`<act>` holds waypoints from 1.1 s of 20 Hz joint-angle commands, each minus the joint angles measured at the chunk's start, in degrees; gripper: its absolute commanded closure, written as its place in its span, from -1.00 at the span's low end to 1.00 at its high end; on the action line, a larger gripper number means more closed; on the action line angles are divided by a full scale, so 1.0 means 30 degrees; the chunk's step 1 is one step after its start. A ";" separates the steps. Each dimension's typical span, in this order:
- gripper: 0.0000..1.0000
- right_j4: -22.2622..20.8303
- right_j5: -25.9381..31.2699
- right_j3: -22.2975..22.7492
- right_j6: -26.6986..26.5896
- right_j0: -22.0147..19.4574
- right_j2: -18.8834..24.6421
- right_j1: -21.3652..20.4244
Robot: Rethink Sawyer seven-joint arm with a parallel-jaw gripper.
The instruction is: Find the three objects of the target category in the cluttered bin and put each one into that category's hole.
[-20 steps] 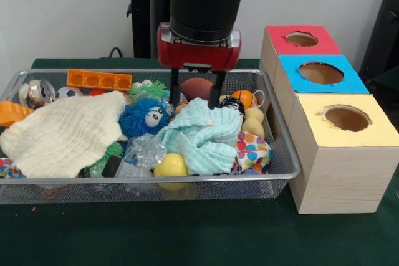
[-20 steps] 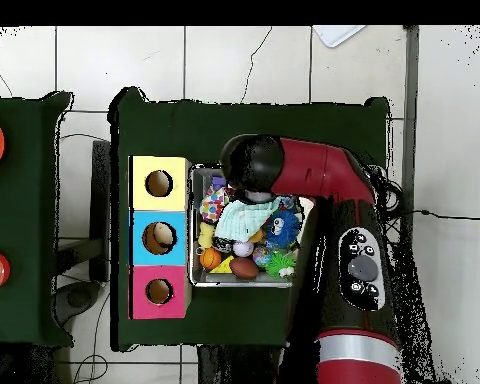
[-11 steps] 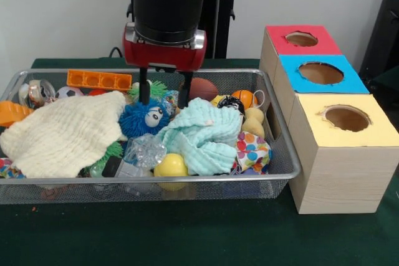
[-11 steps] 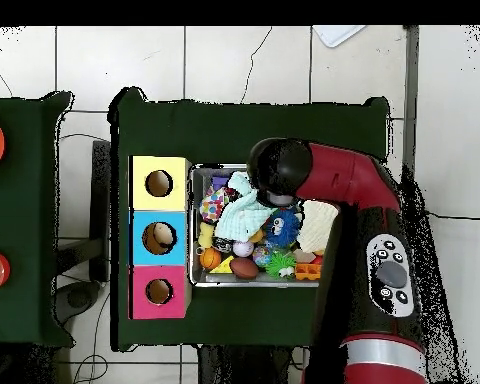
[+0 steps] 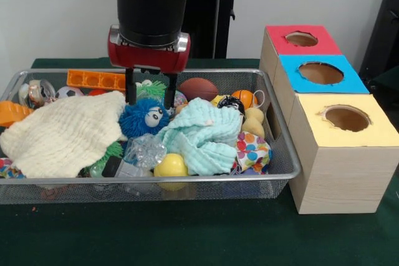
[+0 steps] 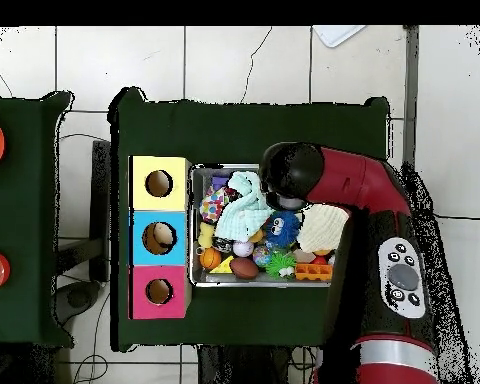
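Note:
My gripper [image 5: 149, 94] hangs open and empty above the wire bin [image 5: 282, 154], its fingertips [image 5: 130, 93] well above a blue fuzzy toy with eyes [image 5: 144, 118]. Right of it lies a mint cloth [image 5: 202, 136], and a cream cloth [image 5: 62, 132] lies to the left. A brown football [image 5: 198, 88], an orange ball [image 5: 245, 98], a yellow ball [image 5: 171, 166] and a bone-shaped toy [image 5: 254, 121] show among the clutter. In the overhead view the arm's head [image 6: 292, 172] hides the gripper, beside the blue toy [image 6: 281, 229].
Three wooden boxes with round holes stand beside the bin: red-topped [image 5: 301, 39], blue-topped [image 5: 321, 73] and yellow-topped [image 5: 346, 118]. An orange tray [image 5: 98, 80] lies at the bin's back left, and a polka-dot item [image 5: 252, 151] at the front right. The cloths cover other objects.
My gripper has moved left in the front view, from over the mint cloth to above the blue fuzzy toy. It stayed open and empty. The bin's contents have not shifted.

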 commanded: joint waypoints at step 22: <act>-1.00 -0.1486 -0.0982 -0.0876 -0.0687 -0.0142 0.1317 0.3097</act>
